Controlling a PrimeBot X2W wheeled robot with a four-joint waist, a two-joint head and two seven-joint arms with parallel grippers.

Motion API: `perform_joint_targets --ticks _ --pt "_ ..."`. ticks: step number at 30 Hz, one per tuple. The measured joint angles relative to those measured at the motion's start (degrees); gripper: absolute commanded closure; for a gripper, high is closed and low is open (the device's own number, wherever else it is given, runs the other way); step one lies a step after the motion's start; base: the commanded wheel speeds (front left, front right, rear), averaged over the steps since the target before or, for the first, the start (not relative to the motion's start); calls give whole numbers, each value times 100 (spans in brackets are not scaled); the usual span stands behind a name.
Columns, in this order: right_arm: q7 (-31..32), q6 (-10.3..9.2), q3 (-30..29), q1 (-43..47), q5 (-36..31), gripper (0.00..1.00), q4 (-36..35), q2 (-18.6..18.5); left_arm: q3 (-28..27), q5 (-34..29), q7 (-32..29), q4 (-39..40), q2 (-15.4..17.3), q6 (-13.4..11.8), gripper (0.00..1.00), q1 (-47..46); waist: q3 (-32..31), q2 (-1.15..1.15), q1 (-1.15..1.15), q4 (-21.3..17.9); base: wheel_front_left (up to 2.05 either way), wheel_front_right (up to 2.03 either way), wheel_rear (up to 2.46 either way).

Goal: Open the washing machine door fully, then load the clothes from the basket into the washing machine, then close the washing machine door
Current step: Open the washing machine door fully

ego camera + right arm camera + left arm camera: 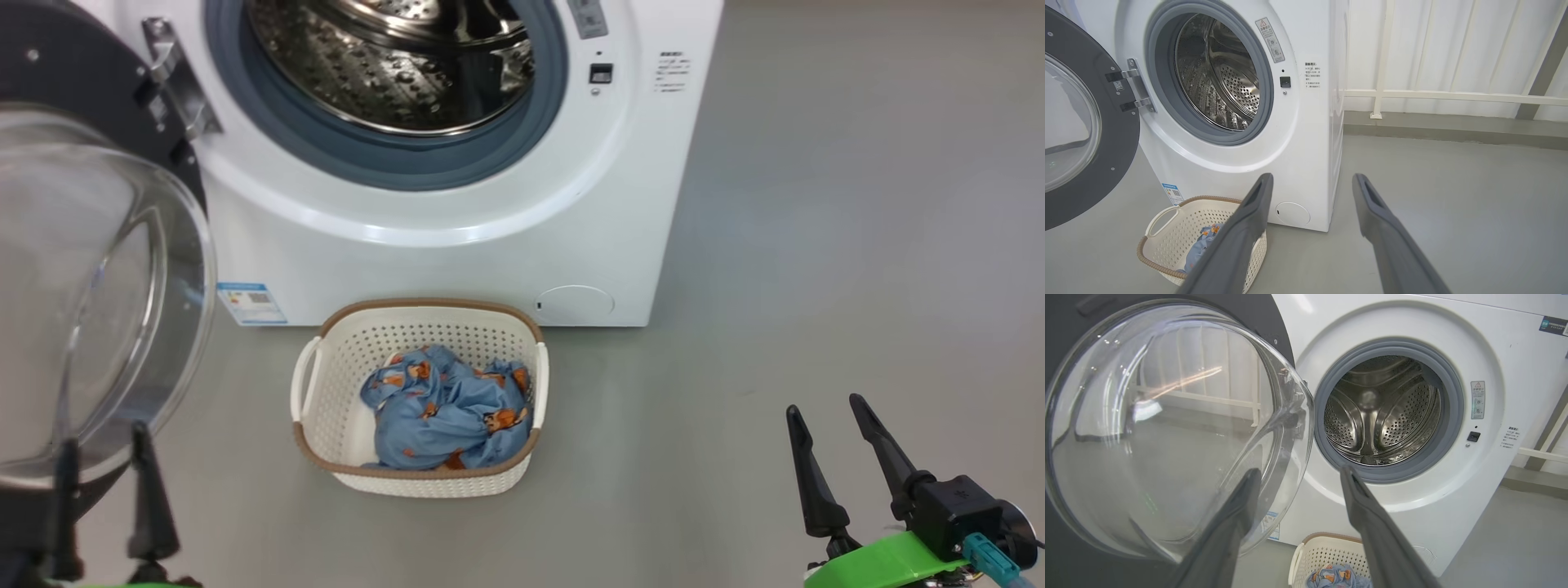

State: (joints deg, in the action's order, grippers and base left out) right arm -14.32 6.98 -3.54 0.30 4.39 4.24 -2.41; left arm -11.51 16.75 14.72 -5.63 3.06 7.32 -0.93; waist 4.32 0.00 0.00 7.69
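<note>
- I see the washer (490,253) with its door (90,269) swung wide to my left on the hinge (175,77), glass bowl bulging toward me
- steel drum (392,57) open to view, grey-blue gasket (384,167) round the mouth
- basket (326,408) sits on the floor (816,245) just in front of the washer, below the mouth, near the round cap (575,304)
- blue sticker (249,302) low on the washer front, just left of the basket
- clothes (445,408) lie bundled inside the basket, more to its right half, not loaded yet
- left gripper (104,437) low at my left, fingers spread wide, nothing between them
- its tips are by the door's lower edge, one finger seen blurred through the glass; I cannot tell if they touch the door
- in the left wrist view one tip lies over the glass, the other over the white front under the gasket
- right gripper (824,404) at lower right, well apart from basket and washer, fingers spread wide and empty, over bare floor
</note>
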Motion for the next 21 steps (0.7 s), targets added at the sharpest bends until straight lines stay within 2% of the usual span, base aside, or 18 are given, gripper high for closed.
perform_joint_targets --ticks 13,21 --pt "0 0 83 197 8 0 -49 1 854 -140 0 -30 334 0 0 416 -184 0 0 -414 0 0 0" --pt "0 0 90 210 4 0 -54 1 771 -348 0 -27 332 -9 0 634 -297 0 0 -538 0 0 0"
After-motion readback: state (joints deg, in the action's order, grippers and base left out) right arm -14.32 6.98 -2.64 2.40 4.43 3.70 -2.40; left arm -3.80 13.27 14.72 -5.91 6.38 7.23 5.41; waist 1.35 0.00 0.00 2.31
